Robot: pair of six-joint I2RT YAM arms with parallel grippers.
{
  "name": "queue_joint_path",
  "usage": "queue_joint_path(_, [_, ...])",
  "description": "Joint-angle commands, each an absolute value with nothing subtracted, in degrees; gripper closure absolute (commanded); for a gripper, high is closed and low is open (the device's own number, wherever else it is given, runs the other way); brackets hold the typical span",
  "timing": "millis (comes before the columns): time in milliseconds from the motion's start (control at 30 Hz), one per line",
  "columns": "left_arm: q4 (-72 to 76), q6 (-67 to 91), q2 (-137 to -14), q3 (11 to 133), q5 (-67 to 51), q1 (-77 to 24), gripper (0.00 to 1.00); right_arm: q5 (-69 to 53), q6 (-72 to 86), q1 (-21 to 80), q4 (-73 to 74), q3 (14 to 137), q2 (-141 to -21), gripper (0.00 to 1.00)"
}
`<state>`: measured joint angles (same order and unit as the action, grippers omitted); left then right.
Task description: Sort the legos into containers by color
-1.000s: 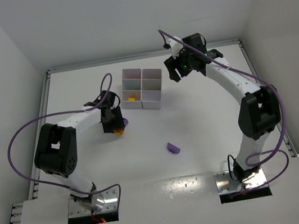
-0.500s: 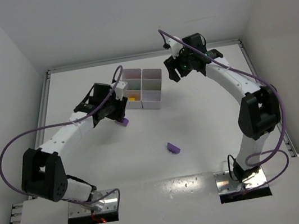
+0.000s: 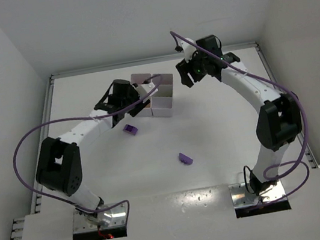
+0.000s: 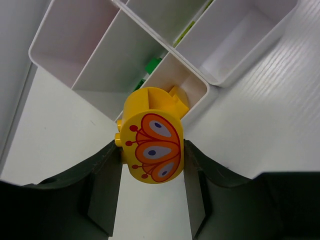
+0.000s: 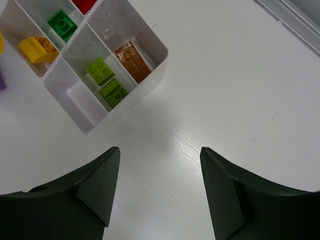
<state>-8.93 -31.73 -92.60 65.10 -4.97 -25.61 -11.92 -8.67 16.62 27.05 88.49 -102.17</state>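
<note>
Our left gripper (image 4: 152,167) pinches the yellow lego (image 4: 152,142) just over the tray (image 4: 95,60) compartment already holding a yellow piece (image 4: 178,97)

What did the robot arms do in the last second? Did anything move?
The left gripper carried the yellow lego from the open table over to the tray, without letting go. It now holds it by the compartment with another yellow piece. The open right gripper stayed put. The purple lego by the tray and the purple lego mid-table didn't move.
</note>
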Motion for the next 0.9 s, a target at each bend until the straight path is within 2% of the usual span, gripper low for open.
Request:
queue_joint_path(0, [-4.6, -37.8, -94.1, 68.3, -4.0, -26.3, 0.97, -11.3, -9.0, 16.3, 25.4, 87.8, -98.3, 0.34])
queue_joint_path(333, [-0.1, -39.8, -98.5, 69.4, 0.1, -26.3, 0.94, -10.8, -9.5, 16.3, 24.9, 86.1, -97.3, 0.34])
queue_joint_path(600, [-0.1, -40.3, -99.1, 68.9, -1.8, -26.3, 0.91, -10.8, -9.5, 15.8, 24.9, 86.1, -97.3, 0.34])
queue_joint_path(700, [-0.1, -39.6, -99.1, 68.4, -2.3, -26.3, 0.87, -10.8, -9.5, 15.3, 24.9, 86.1, -97.3, 0.34])
queue_joint_path(800, [-0.1, -39.0, -99.1, 68.4, -2.9, -26.3, 0.78, -10.8, -9.5, 15.3, 24.9, 86.1, -97.3, 0.34])
queue_joint_path(833, [-0.1, -39.0, -99.1, 68.4, -2.9, -26.3, 0.71, -10.8, -9.5, 15.3, 24.9, 86.1, -97.3, 0.34])
queue_joint_path(867, [-0.1, -39.0, -99.1, 67.9, -2.9, -26.3, 0.69, -10.8, -9.5, 15.3, 24.9, 86.1, -97.3, 0.34])
